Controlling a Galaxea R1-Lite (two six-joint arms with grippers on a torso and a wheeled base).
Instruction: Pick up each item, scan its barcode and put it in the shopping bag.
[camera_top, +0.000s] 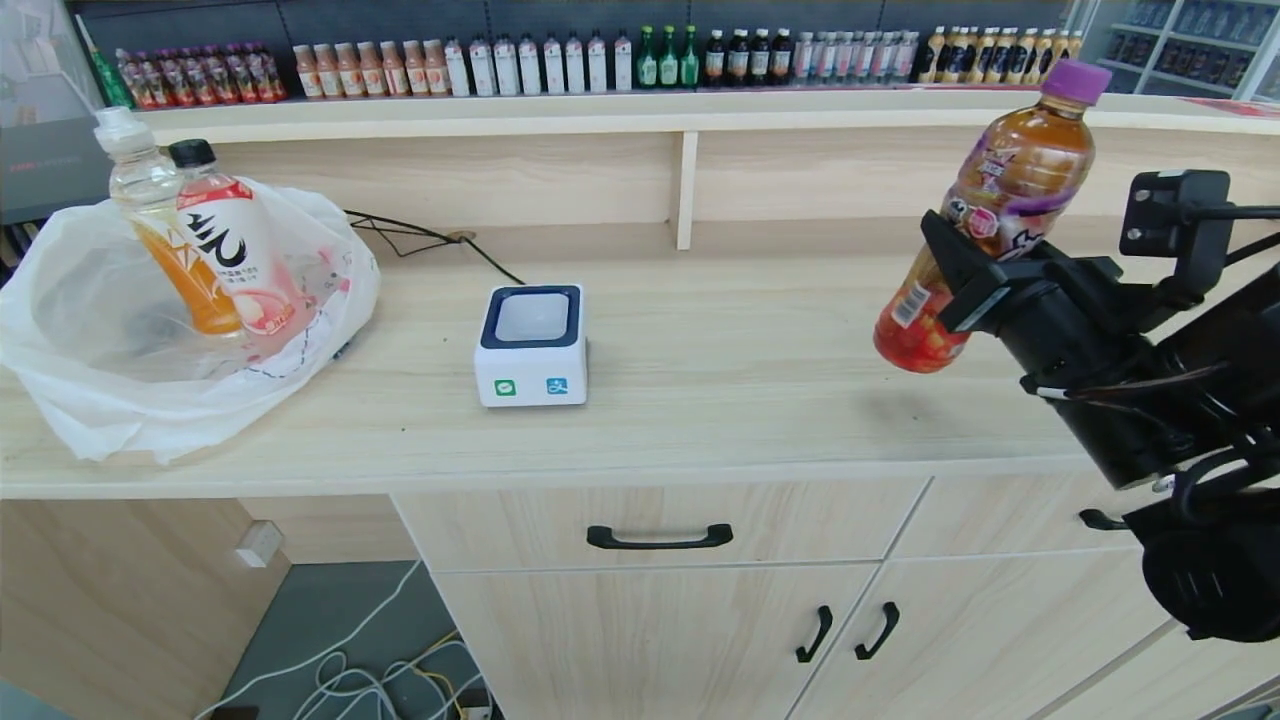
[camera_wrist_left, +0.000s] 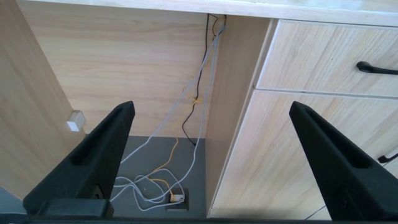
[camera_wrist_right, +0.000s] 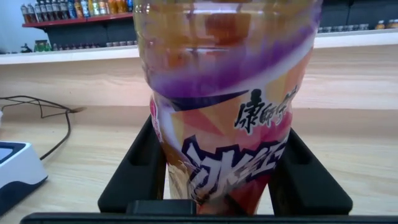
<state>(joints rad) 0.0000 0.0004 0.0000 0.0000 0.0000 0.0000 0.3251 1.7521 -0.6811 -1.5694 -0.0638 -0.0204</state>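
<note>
The bottle (camera_top: 985, 215) is clamped around its lower half in my right jaws and held above the right end of the table (camera_top: 720, 350). It is tilted, with its purple cap toward one o'clock and its base toward seven. The scanner (camera_top: 532, 343) sits on the table at nine o'clock from it, well apart, so I judge the carry runs that way. The bag (camera_top: 90, 400) lies beyond, between nine and ten. My right arm is the nearer one; my left jaws hang released below the table's edge. I count one held bottle, one scanner, one bag, and two bottles leaning in it: an orange bottle (camera_top: 165, 240) and a pink bottle (camera_top: 245, 250).
</note>
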